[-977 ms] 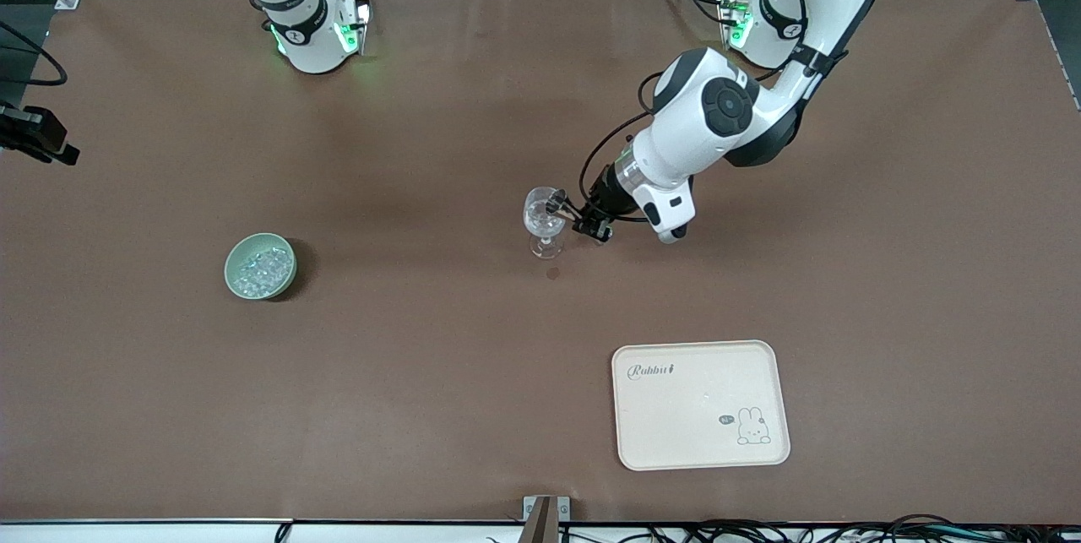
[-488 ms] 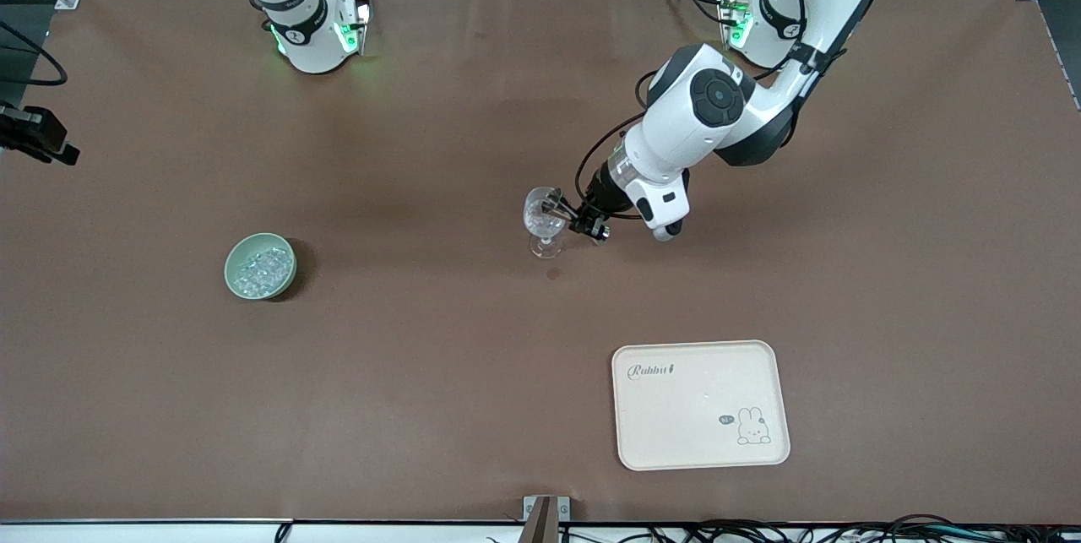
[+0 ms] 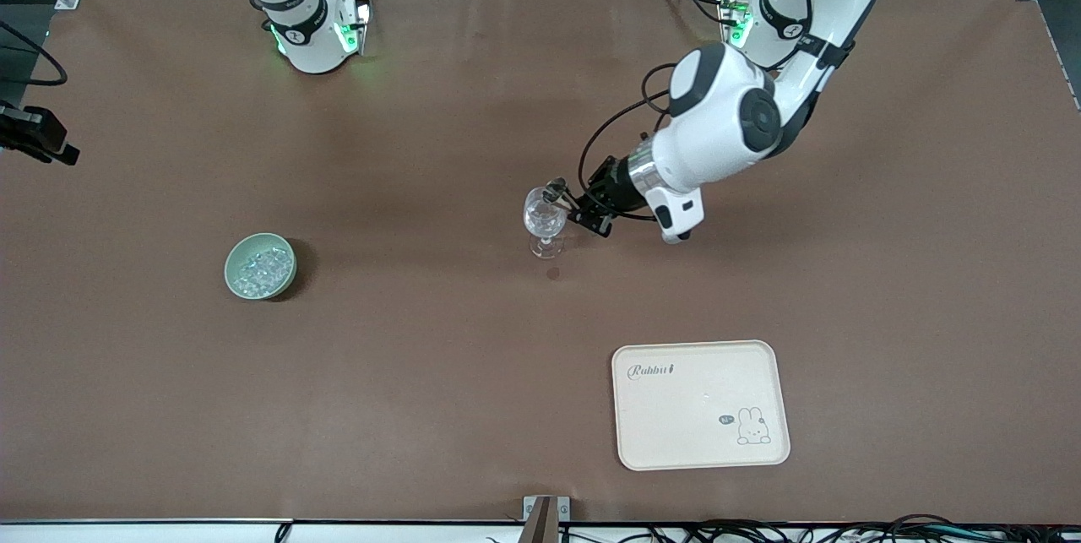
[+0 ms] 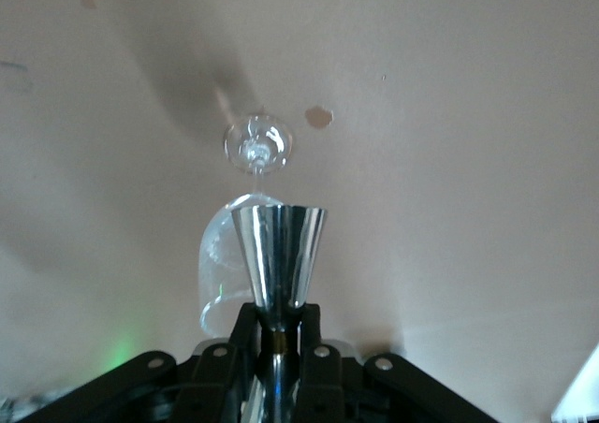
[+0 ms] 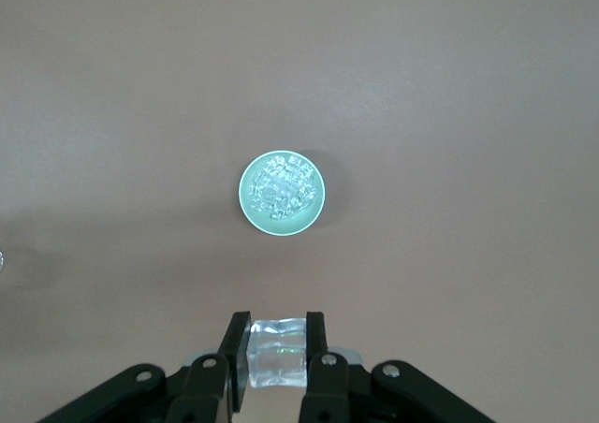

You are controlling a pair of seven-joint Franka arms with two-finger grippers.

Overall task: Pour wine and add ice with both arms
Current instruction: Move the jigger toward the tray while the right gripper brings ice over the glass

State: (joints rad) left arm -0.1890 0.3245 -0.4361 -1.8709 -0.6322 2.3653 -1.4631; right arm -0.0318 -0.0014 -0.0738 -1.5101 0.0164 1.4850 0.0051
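A clear wine glass (image 3: 545, 222) stands mid-table; it also shows in the left wrist view (image 4: 217, 259). My left gripper (image 3: 583, 210) is shut on the stem of a silver jigger (image 3: 554, 191), held sideways with its cup at the glass rim. The left wrist view shows the gripper (image 4: 278, 318) and jigger (image 4: 278, 253). The ice (image 3: 262, 268) lies heaped in a green bowl (image 3: 233, 259) toward the right arm's end. My right gripper (image 5: 278, 334) is shut on one clear ice cube (image 5: 279, 353), high over the bowl (image 5: 245, 198). It is at the left edge of the front view.
A cream tray (image 3: 701, 404) with a rabbit print lies nearer the front camera than the glass. A small dark spot (image 3: 552, 274) marks the brown table just in front of the glass foot.
The left arm's wrist and forearm have swung toward the left arm's end and turned, while the jigger stays at the glass rim. The glass, bowl and tray have not moved.
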